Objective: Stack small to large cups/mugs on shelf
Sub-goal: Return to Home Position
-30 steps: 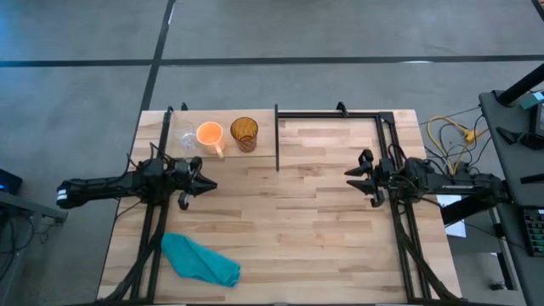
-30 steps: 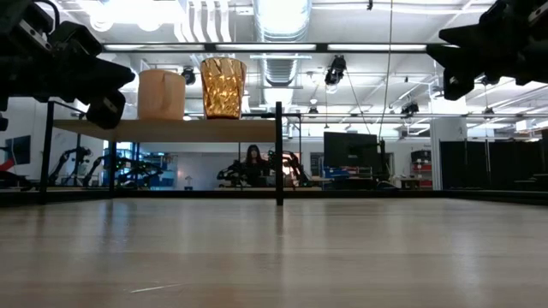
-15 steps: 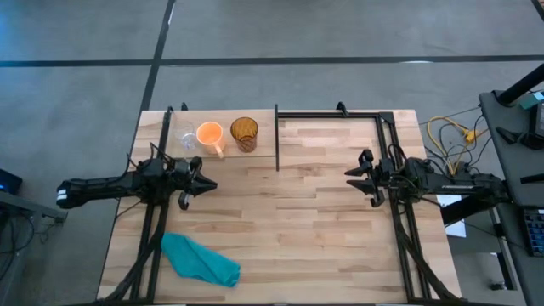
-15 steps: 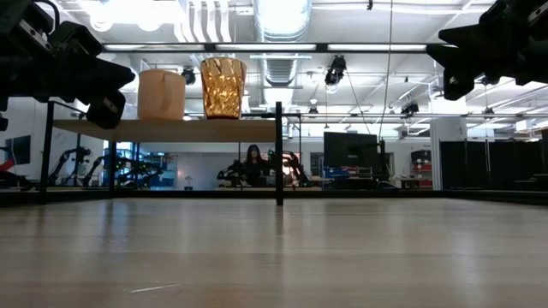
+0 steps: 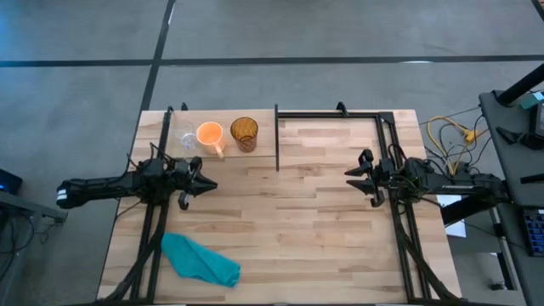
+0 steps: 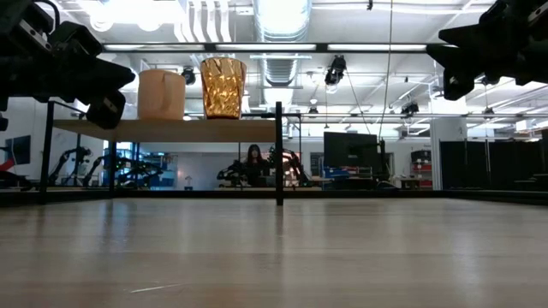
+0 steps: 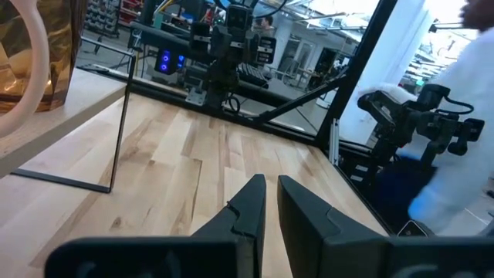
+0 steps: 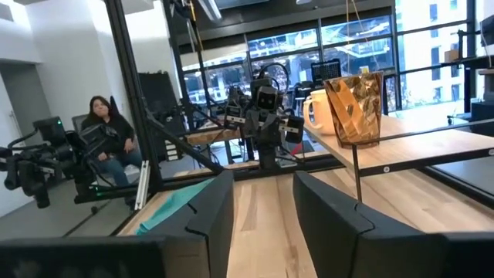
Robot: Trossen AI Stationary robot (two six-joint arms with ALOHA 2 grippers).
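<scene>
a: nothing has moved since half a second ago; both arms and all three cups sit exactly as they did.

b: where are the cups?

a: on the shelf (image 5: 263, 126), which stands raised at the back left corner of the bench (image 5: 297, 229). they stand in a row along it: the clear cup (image 5: 186, 138) nearest the shelf's left end, the orange mug (image 5: 209, 134) in the middle, the amber tumbler (image 5: 244, 133) nearest the thin black divider (image 5: 277, 140) at the shelf's right end. all are upright, and the mug's handle points toward the front of the bench.

b: touching one another?

a: the cup and mug are just beside each other; i cannot tell whether they touch. the tumbler stands a little apart from the mug.

b: and the grippers?

a: the left gripper (image 5: 211, 184) hangs over the left part of the bench, just in front of the shelf, its fingers (image 7: 248, 202) drawn narrow with only a slit between them, holding nothing. the right gripper (image 5: 350, 175) hangs near the right edge, its fingers (image 8: 220, 202) parted with a clear gap, also empty.

b: anything else on the bench?

a: a teal cloth (image 5: 200, 259) lies crumpled near the front left corner. beyond the bench, a person (image 8: 104, 127) sits in the room.
</scene>
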